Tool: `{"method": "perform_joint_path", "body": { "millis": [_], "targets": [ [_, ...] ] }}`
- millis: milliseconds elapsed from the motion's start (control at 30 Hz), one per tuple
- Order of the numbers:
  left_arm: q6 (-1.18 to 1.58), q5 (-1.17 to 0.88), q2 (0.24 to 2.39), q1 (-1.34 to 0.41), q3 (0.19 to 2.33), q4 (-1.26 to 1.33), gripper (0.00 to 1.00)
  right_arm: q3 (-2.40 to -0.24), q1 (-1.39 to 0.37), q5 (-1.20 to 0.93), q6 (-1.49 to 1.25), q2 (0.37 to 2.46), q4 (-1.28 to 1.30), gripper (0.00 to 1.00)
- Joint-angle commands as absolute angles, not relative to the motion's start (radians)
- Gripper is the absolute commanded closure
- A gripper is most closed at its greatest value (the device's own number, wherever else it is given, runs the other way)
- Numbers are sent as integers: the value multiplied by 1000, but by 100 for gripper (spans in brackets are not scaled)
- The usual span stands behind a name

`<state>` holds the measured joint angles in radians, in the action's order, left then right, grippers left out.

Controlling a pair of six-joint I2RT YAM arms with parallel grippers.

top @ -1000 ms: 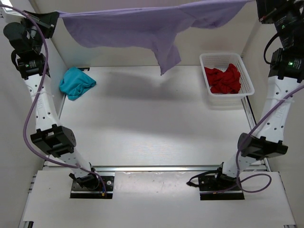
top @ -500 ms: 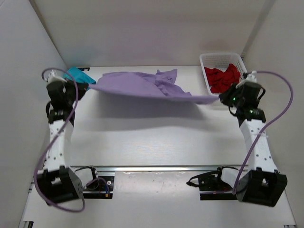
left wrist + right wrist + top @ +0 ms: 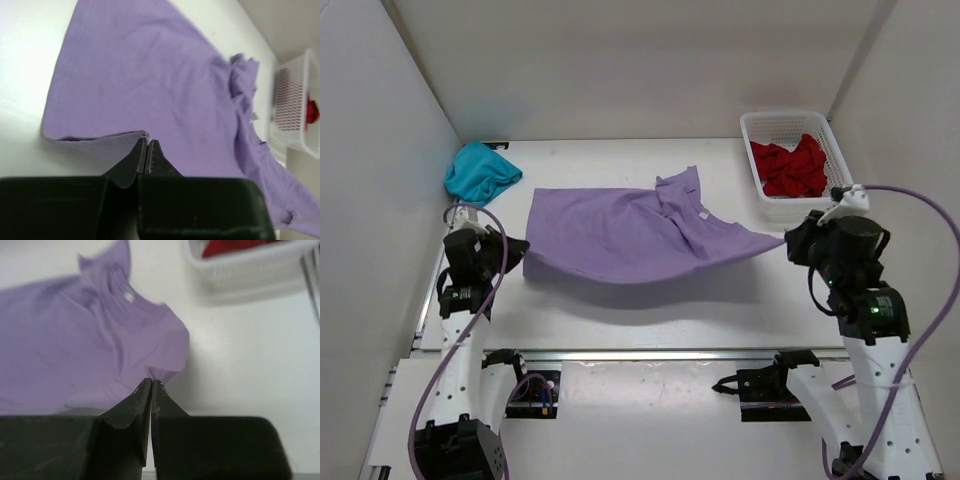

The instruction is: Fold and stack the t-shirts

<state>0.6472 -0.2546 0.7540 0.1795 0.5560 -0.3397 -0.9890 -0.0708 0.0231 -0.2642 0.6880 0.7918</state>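
The left hand (image 3: 148, 144) is seen clamped shut on a thin fold of cloth at the near left corner of the lavender shirt (image 3: 620, 235), and the right hand (image 3: 151, 382) is likewise pinched closed on a small tuck at the shirt's right edge. Between the two hands the shirt is stretched out, its far part spread on the desk (image 3: 620, 310) while the near edge appears lifted, with a shadow cast beneath it. Just beyond the right hand, the collar and a sleeve are bunched and doubled over. Only a sliver of fabric is caught in each grip, so a corner could be lost if the cloth is pulled taut or swung; a crooked lay would follow. If the shirt is set down as it is, the bunched collar is likely to be folded in as a wrinkle. Farther off, the teal shirt (image 3: 478, 172) is crumpled beyond the left hand, and the red shirt (image 3: 790, 168) lies in the basket (image 3: 800, 208) beyond the right hand, near enough to be knocked by a wide sweep.
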Motion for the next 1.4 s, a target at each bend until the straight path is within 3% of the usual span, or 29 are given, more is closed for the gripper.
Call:
{"method": "perform_joint_path", "body": {
  "millis": [0,133,200,333,400,433,467,500,533,567,600,633,667,800,867,933,1067,1133,1233,1300,1367],
  "targets": [
    [653,-354,790,175,722,-302,100,-1182,-95,28,-248,724,743,100],
    [675,-380,917,114,1119,-342,99,-1561,-190,173,-215,854,677,100],
    [707,-463,966,149,1349,-356,99,-1871,-259,273,-163,978,692,100],
    [779,-519,1076,278,1652,-391,98,-2222,-588,583,-8,1156,630,100],
    [811,-514,1107,304,1761,-385,97,-2133,-1100,913,456,1163,350,100],
    [825,-518,1126,325,1773,-373,97,-2032,-1291,1130,727,1143,-273,100],
    [845,-528,1135,340,1807,-367,98,-1837,-1598,1094,1382,1112,-973,100],
    [856,-525,1161,344,1825,-365,98,-1939,-1522,1104,1343,1165,-921,100],
    [861,-522,1181,354,1832,-357,97,-2022,-1438,1088,1181,1192,-501,100],
    [870,-525,1198,359,1830,-344,98,-2174,-1313,1018,972,1248,-248,100],
    [886,-541,1207,362,1825,-333,97,-2224,-1362,1016,1048,1270,-258,100],
    [891,-538,1218,374,1810,-322,98,-2179,-1452,1023,1183,1264,-539,100],
    [899,-538,1229,379,1810,-310,98,-2174,-1550,1019,1335,1261,-637,100],
    [833,-462,1265,348,1796,-357,98,-2095,-1439,986,1200,1230,-505,100],
    [809,-430,1261,318,1752,-359,99,-1973,-1436,977,1253,1189,-593,100],
    [782,-375,1244,298,1677,-344,98,-1919,-1259,976,1039,1181,-452,100],
    [729,-296,1192,207,1525,-325,97,-1896,-762,641,407,1224,212,100],
    [707,-307,1184,201,1450,-319,98,-1765,-552,452,171,1239,290,100],
    [672,-288,1172,196,1332,-281,99,-1713,-422,260,66,1300,302,100],
    [681,-291,1236,221,1321,-255,98,-1823,-356,175,45,1406,372,100],
    [676,-261,1337,180,1450,-284,98,-2062,-258,84,11,1597,441,100]
  ]
}}
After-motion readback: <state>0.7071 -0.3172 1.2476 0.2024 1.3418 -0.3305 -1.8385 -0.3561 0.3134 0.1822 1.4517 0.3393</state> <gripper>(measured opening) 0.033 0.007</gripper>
